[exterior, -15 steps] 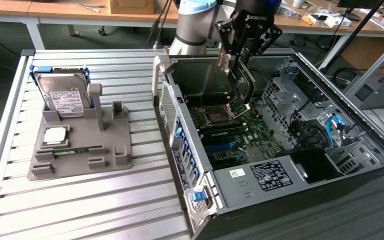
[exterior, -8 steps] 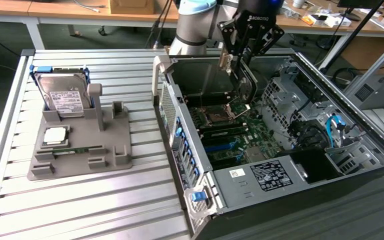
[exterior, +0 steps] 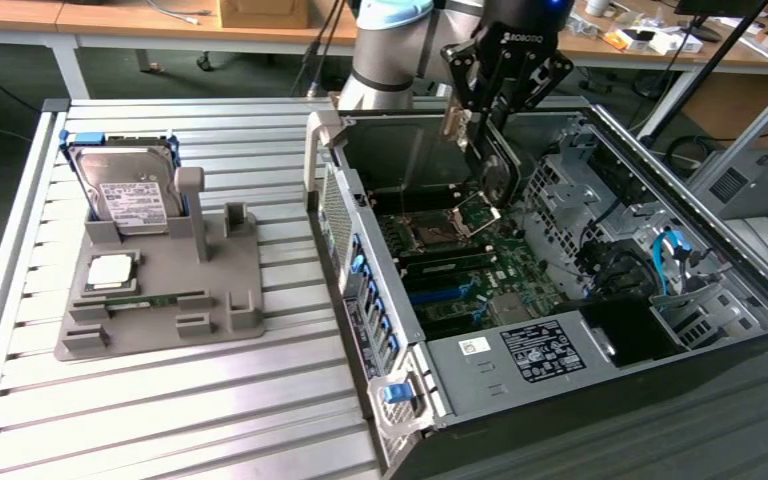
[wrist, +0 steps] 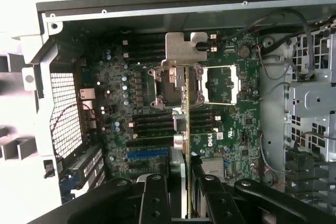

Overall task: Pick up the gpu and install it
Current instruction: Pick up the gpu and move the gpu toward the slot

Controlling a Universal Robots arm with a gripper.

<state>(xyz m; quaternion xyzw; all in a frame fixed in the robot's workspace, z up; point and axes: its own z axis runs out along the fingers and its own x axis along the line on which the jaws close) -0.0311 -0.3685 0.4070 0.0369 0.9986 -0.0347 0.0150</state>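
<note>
The gripper (exterior: pixel 480 115) is clamped on the gpu (exterior: pixel 496 170), its jaws part closed on either face of the thin card, which hangs on edge below it, above the open computer case (exterior: pixel 344 230). With the exterior view read as a clock face centred on the case, the held card sits at about twelve o'clock, over the far end of the motherboard (exterior: pixel 471 265). In the wrist view the gpu (wrist: pixel 181 129) shows edge-on between the black fingers (wrist: pixel 152 198), with its silver bracket (wrist: pixel 184 51) at the far end, above the CPU socket (wrist: pixel 176 85). Doing this step well seems to mean keeping the card's long edge parallel to the expansion slots (wrist: pixel 147 156) (the blue one stands out), holding the card upright, aiming the bracket at the case's rear wall and keeping clear of the loose cables (exterior: pixel 671 255) at about three o'clock. The case rests on a slatted aluminium table (exterior: pixel 157 420). At nine o'clock, well apart from the case, a grey fixture tray (exterior: pixel 244 300) holds a hard drive (exterior: pixel 124 195) upright, a processor chip (exterior: pixel 111 270) and a green memory stick (exterior: pixel 144 300). Past the table, around eleven o'clock, a wooden workbench (exterior: pixel 117 20) carries a cardboard box (exterior: pixel 261 12).
</note>
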